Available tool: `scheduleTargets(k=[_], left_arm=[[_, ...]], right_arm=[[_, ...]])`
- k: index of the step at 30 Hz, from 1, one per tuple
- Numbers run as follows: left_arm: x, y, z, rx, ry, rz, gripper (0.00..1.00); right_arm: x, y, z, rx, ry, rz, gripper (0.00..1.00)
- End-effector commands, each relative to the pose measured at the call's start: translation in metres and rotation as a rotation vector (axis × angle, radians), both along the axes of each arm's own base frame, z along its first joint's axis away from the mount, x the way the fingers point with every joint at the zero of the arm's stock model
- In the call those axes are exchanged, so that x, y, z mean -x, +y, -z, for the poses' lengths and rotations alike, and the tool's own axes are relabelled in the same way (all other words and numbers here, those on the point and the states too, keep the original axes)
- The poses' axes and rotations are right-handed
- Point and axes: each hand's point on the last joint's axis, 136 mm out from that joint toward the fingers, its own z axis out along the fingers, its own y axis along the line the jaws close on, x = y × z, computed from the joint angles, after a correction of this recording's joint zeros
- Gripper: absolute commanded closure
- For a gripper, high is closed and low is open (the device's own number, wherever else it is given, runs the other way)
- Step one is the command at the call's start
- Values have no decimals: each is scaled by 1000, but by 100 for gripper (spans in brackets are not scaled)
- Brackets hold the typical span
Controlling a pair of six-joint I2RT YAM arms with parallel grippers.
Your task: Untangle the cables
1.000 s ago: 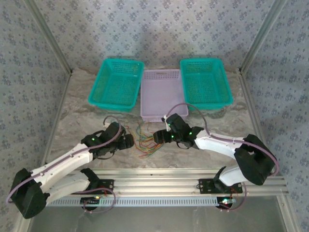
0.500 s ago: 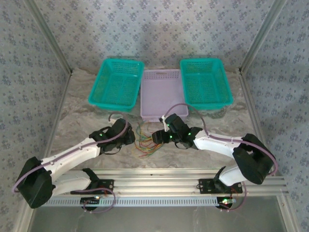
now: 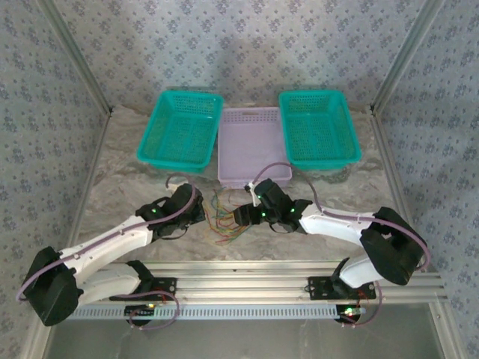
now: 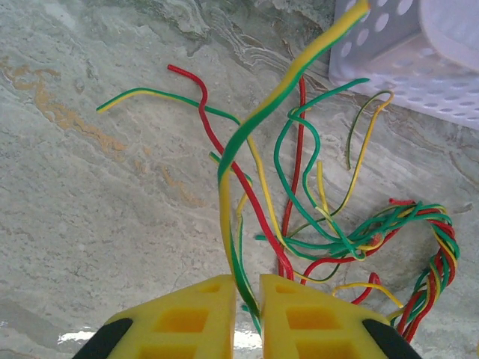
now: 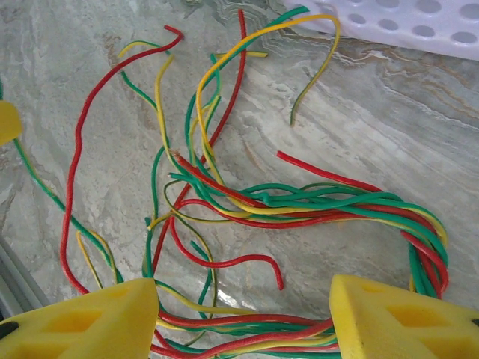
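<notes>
Because the left claw (image 4: 247, 288) is closed on a single green-and-yellow cable (image 4: 273, 97) that runs toward the upper right of the left wrist view, past the lilac basket (image 4: 419, 60), any pull risks dragging more than that one strand. Beneath it the red, green and yellow cables (image 3: 224, 221) cross one another many times, and at the lower right of that view several are twisted into a tight rope. The heap lies on the desk (image 3: 120, 187) in the middle of the overhead view, between the two claws and just in front of the lilac basket. The right claw (image 5: 243, 299) stands wide open at the bottom of its own view, its fingers either side of the bundled strands and gripping nothing, so nothing pins the heap down. If the left arm lifts now, the whole knot may well ride along or cinch tighter. The thin strand could also slip out of the pinch, or its free end could catch in the basket's holes.
</notes>
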Motion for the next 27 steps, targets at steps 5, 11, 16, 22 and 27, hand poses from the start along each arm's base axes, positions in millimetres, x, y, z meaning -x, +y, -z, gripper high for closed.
scheduleTargets(k=[5, 11, 16, 22, 27], left_arm=[[1, -1, 11, -3, 10, -3, 84], [1, -3, 15, 3, 19, -1, 90], [4, -1, 20, -1, 29, -8, 100], [5, 1, 16, 14, 14, -15, 100], [3, 5, -7, 85, -76, -37, 100]], right_arm=[[10, 20, -22, -100, -13, -63, 35], [13, 37, -32, -136, -15, -111, 34], [13, 54, -38, -178, -5, -139, 34], [16, 78, -38, -216, 33, -190, 34], [13, 93, -37, -267, 78, -203, 36]])
